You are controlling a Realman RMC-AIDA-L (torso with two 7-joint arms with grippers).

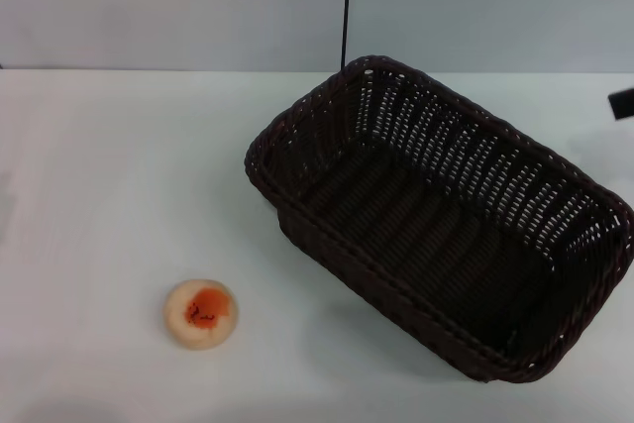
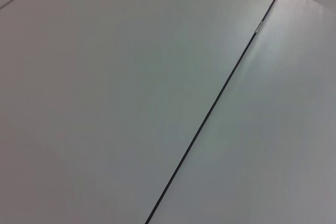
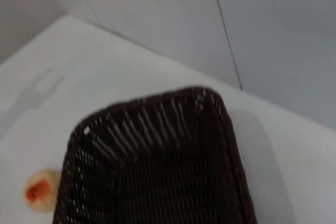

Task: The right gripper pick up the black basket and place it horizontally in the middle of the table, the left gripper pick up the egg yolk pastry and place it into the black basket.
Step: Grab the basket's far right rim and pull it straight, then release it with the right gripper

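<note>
- I count one black basket (image 1: 446, 225) in front of me.
- One egg yolk pastry (image 1: 200, 313).
- One white surface (image 1: 109, 175) carries both.

No readable text, label, brand, number or sign shows on the black basket (image 1: 436, 215), the egg yolk pastry (image 1: 200, 313), the desk (image 1: 109, 175) or the wall panels behind it

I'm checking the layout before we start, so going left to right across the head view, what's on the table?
Pastry → basket → a bit of the right claw at the right edge, all over the white table.
</note>
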